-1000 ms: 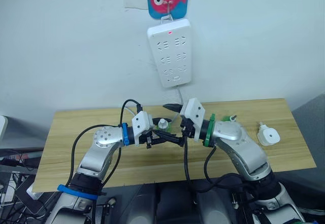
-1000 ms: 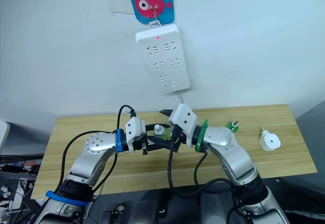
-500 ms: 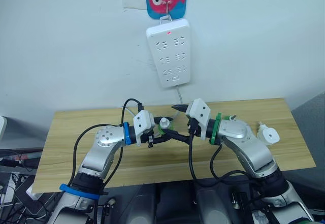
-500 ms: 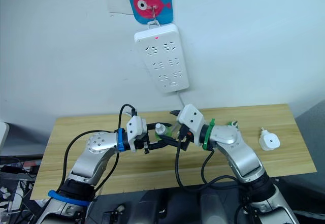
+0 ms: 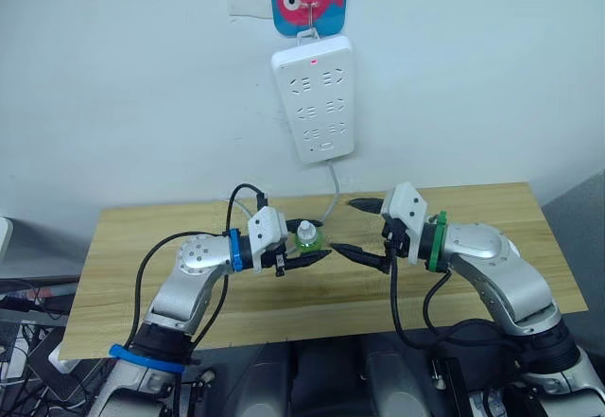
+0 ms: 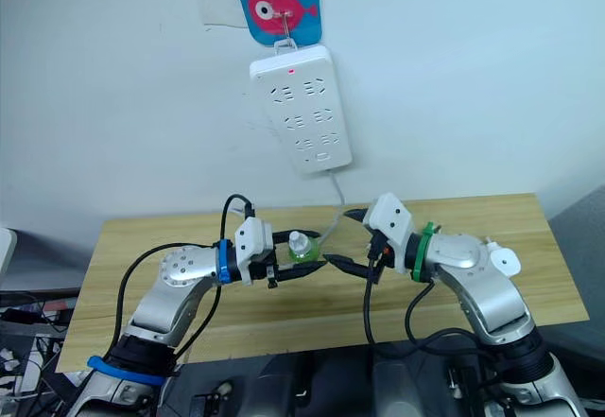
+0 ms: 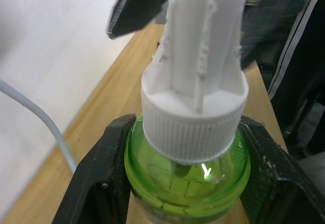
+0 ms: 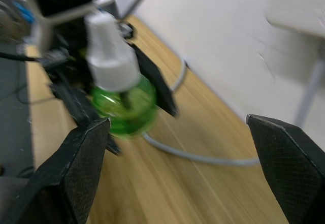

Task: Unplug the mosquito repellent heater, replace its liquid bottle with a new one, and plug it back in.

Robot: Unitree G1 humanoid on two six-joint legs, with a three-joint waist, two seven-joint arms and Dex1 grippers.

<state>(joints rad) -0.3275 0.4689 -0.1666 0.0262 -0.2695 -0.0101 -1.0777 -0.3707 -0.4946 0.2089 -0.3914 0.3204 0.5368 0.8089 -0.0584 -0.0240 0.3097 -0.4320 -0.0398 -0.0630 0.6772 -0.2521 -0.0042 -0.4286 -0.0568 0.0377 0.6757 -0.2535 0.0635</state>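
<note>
Item: green translucent liquid bottle with white ribbed cap [image 5: 306,237], pinched upright in left tool [image 5: 304,247] above the wooden worktop [image 5: 142,237]; right tool [image 5: 362,231] spread, empty, just beside; keep bottle vertical, grip firm for hand-over.

heater [image 6: 504,260]: largely hidden behind the right arm; only a white rounded edge is seen, to the right of the green bottle.
green bottle [image 7: 188,170]: its base is cut off by the picture's edge in the left wrist view, and its sides are covered by the left gripper [image 5: 307,247] jaws.
fish hanger [image 6: 280,3]: above the power strip [image 6: 301,109], cropped at the top edge.
cable [image 5: 333,190]: running from the strip toward the bottle, its lower end is lost behind the arms.
bench [image 5: 142,237]: front edge partly covered by both arms.
</note>
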